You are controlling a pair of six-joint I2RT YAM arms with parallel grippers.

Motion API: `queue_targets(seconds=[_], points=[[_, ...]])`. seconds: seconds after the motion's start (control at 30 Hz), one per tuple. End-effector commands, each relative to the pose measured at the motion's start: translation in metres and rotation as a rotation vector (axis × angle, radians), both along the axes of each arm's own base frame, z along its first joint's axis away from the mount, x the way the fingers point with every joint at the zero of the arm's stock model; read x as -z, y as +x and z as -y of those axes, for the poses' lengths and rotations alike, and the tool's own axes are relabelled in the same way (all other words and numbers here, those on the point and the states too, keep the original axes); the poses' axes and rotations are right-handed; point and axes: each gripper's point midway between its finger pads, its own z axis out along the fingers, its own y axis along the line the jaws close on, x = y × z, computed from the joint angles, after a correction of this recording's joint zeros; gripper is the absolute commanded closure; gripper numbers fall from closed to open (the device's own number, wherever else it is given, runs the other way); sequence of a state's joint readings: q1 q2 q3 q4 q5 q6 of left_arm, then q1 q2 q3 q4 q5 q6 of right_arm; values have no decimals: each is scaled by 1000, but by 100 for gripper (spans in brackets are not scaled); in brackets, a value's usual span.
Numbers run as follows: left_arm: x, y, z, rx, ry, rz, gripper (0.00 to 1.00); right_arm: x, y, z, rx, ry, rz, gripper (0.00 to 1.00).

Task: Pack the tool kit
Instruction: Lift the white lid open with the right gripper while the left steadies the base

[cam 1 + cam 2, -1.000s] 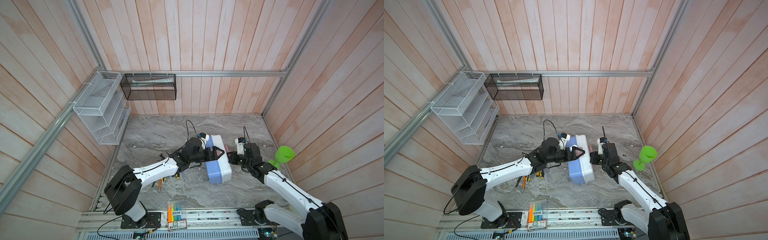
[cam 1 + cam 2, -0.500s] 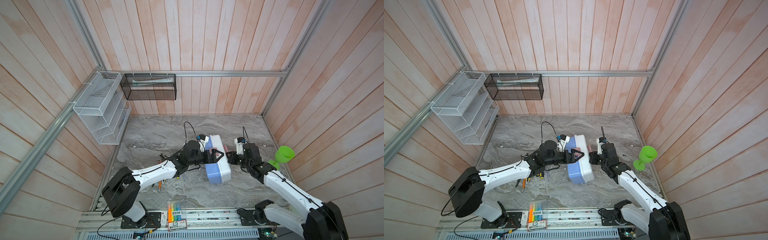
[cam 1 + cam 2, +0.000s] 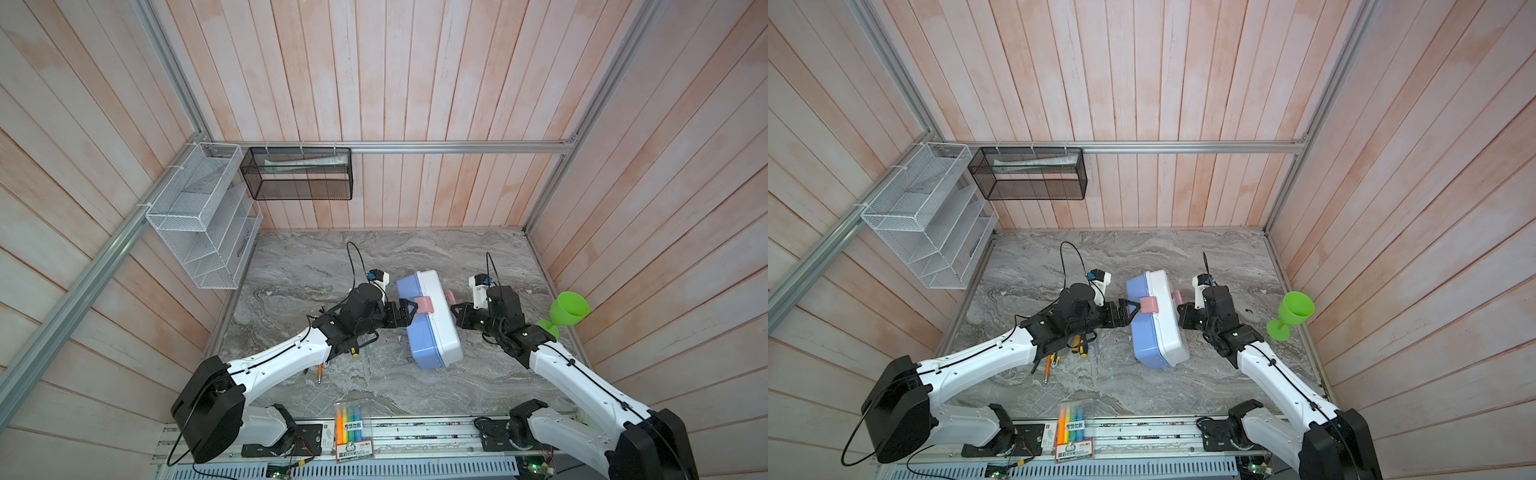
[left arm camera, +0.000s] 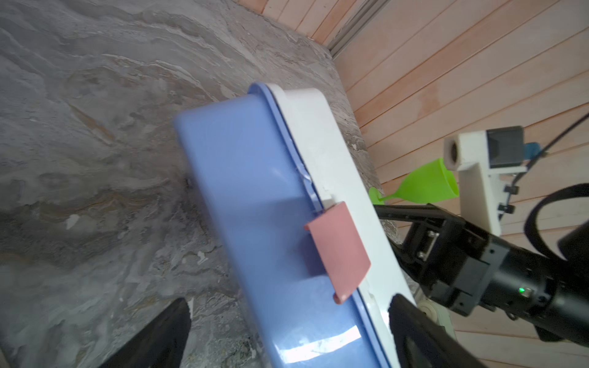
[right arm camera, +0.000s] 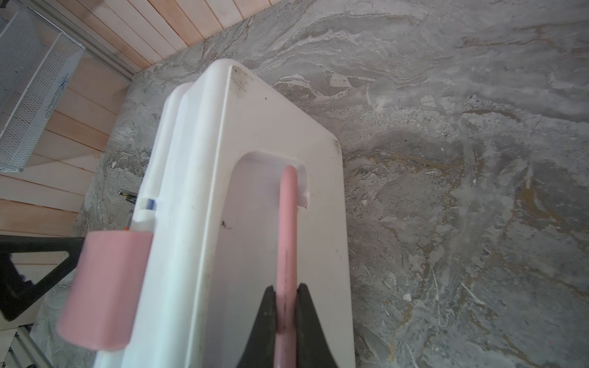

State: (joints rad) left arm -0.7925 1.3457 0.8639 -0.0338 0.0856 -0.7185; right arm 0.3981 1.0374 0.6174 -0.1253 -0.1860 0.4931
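Note:
The tool kit case stands tipped on its side on the marble floor, blue base to the left and white lid to the right, lid shut against the base. My right gripper is shut on the lid's pink handle. The left gripper is open, its fingers spread wide at the case's latch side. A pink latch sticks out over the seam just ahead of them. Slim screwdrivers lie on the floor under the left arm.
A clear pack of highlighter pens lies at the front edge. A green goblet stands by the right wall, close behind my right arm. A white wire rack and a black mesh basket hang on the walls.
The left gripper has drawn back a little to the left, off the case. The case now shows more of its blue base. The right gripper keeps its hold on the handle.

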Motion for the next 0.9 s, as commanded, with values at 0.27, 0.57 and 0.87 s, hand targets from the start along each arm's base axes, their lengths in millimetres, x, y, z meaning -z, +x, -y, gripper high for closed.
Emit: queue_targets(seconds=[0.27, 0.57, 0.87], points=[[16, 3, -48, -112, 88, 36, 0, -60, 5, -26, -54, 89, 144, 100], [26, -6, -58, -113, 78, 42, 0, -65, 3, -47, -60, 33, 156, 100], [43, -14, -64, -114, 78, 18, 1, -62, 3, -52, -53, 16, 145, 100]])
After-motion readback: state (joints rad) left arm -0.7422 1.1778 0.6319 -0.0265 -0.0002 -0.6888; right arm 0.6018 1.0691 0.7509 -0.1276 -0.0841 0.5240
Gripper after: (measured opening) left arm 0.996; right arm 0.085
